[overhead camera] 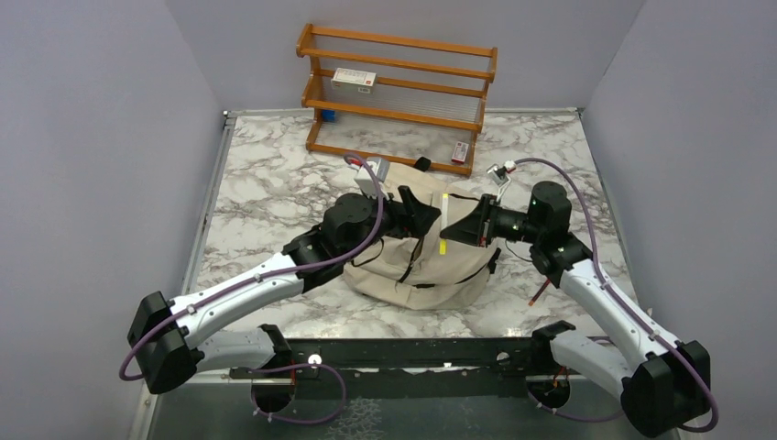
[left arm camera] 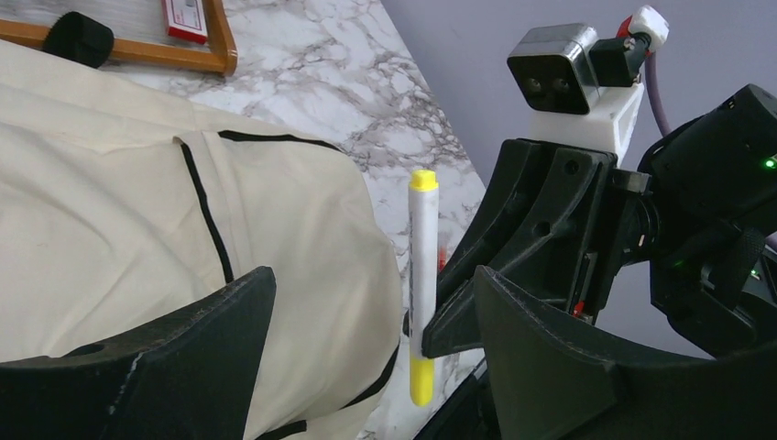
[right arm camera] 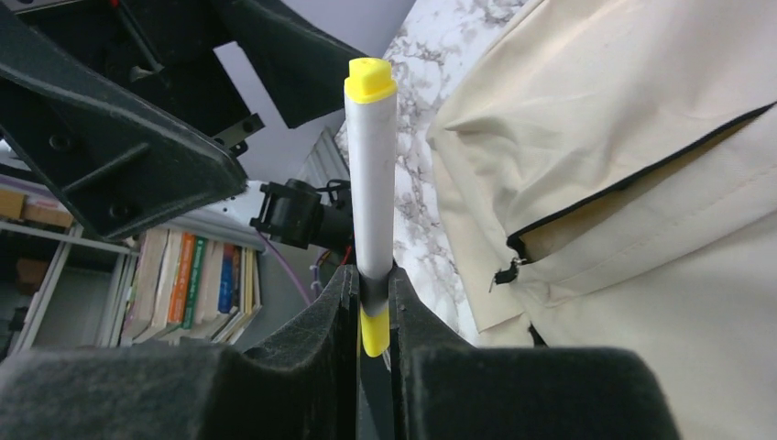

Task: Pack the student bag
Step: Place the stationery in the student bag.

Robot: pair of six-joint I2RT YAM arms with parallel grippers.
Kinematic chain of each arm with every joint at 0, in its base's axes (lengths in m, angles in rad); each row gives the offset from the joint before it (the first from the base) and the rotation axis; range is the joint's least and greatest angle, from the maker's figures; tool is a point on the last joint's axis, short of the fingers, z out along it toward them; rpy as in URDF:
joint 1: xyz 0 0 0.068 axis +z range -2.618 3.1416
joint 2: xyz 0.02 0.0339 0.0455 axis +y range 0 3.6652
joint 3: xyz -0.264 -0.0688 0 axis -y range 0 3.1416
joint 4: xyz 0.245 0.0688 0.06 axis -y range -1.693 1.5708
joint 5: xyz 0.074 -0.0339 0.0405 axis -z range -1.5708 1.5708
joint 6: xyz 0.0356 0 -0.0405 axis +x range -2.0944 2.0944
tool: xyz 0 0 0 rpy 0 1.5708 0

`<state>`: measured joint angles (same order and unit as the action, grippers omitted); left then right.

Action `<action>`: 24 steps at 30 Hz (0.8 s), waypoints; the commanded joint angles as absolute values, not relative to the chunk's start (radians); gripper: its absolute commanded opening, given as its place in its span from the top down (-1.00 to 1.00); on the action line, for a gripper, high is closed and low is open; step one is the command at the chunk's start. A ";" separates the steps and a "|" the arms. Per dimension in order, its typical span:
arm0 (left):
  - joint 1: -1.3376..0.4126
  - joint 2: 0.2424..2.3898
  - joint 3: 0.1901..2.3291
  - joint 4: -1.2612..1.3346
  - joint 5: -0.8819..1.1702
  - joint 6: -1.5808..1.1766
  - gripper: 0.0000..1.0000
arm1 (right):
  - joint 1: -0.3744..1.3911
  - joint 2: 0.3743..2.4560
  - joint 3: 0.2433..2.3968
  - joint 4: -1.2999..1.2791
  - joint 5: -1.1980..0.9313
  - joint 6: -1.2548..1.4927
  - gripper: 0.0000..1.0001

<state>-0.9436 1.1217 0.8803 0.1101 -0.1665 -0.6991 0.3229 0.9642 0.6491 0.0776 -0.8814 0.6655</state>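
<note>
Top external: grey walls enclose marble table under student bag.

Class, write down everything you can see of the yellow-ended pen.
The pen is a slim, straight marker with a pale grey-white barrel and yellow at both ends. It looks like smooth plastic. The right gripper pinches it near one yellow end, crosswise to the fingers, so most of the barrel sticks out. It is held in the air above the bag and touches only that gripper.
</note>
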 commanded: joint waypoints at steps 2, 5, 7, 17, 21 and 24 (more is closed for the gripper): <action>-0.940 1.179 0.931 0.179 -0.070 -0.713 -0.60 | 0.357 0.984 0.646 0.181 -0.931 0.711 0.99; -0.940 1.202 0.938 0.179 -0.050 -0.712 -0.59 | 0.364 0.979 0.650 0.188 -0.936 0.706 0.99; -0.940 1.211 0.939 0.176 -0.048 -0.713 -0.56 | 0.367 0.979 0.654 0.189 -0.952 0.703 0.99; -0.940 1.230 0.943 0.216 -0.002 -0.707 0.19 | 0.376 0.963 0.654 0.152 -0.943 0.672 0.99; -0.940 1.239 0.948 0.231 0.049 -0.715 0.66 | 0.377 0.951 0.654 0.140 -0.927 0.674 0.98; -0.940 1.237 0.943 0.238 0.061 -0.725 0.92 | 0.377 0.935 0.662 0.107 -0.905 0.653 0.98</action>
